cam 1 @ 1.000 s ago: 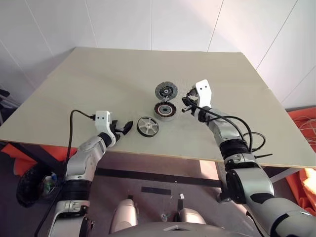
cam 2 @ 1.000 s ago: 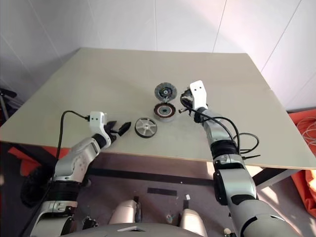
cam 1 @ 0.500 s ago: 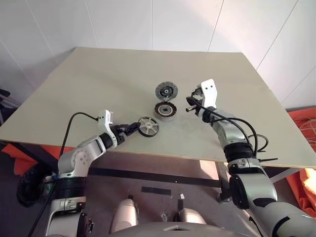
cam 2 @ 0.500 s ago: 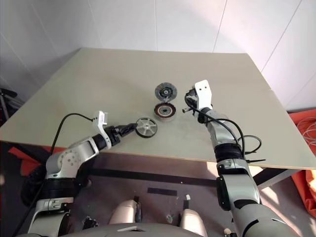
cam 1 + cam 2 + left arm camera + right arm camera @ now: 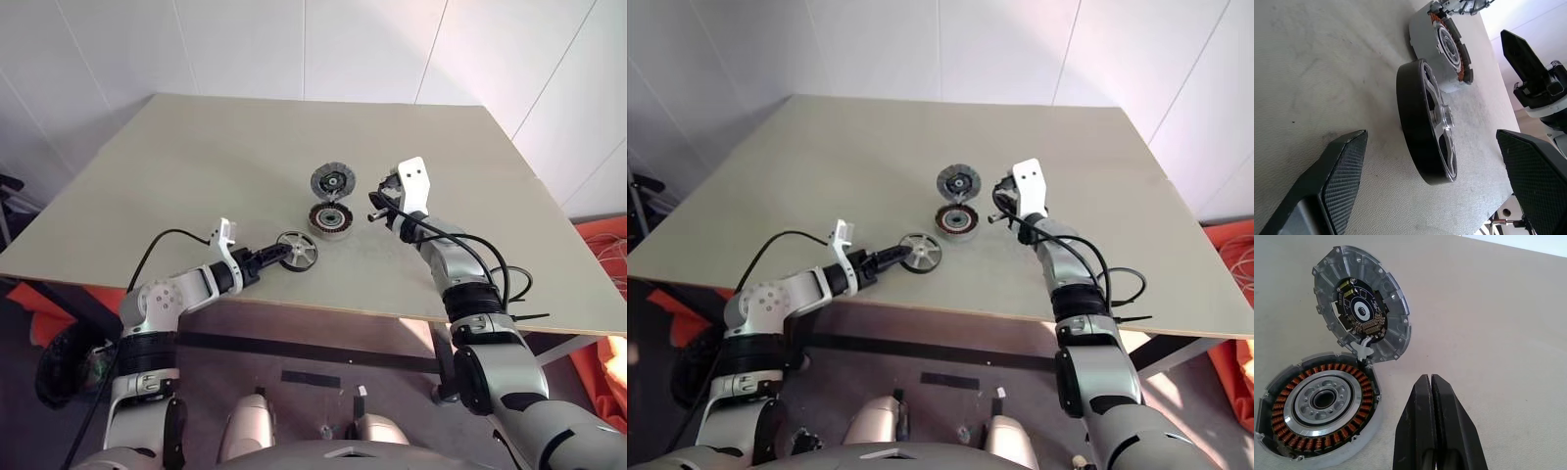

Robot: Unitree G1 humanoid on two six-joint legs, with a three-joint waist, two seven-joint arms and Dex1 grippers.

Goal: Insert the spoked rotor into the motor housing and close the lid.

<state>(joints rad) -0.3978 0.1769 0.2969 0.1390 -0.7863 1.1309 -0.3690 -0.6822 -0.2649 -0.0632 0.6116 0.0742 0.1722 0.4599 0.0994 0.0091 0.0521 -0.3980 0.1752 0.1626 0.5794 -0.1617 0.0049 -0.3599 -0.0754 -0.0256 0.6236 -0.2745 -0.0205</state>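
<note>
A pale beige table (image 5: pixel 196 166) with a faintly grainy top stands against white panelled walls (image 5: pixel 245 44); orange sheeting (image 5: pixel 602 235) lies on the floor to the right.

Three round motor parts lie on it, one of each. The spoked rotor (image 5: pixel 296 250) is a flat wheel with a thick matte black rim and silvery spokes meeting at a small hub, set near the front edge. The motor housing (image 5: pixel 1315 404) is a shallow grey metal cup holding a ring of coppery windings around a silvery centre with a dark bore. The lid (image 5: pixel 1361 311) is a grey cast disc with radial ribs and a dark circuit board at its middle; it lies open just behind the housing, apparently joined to it at one edge, though that link is small and hard to read.

The left gripper (image 5: pixel 266 258) has its two textured black fingers (image 5: pixel 1339 176) spread wide to either side of the rotor, not touching it. The right gripper (image 5: pixel 376 209) hovers just beside the housing, empty, its fingers (image 5: pixel 1437 431) pressed together.
</note>
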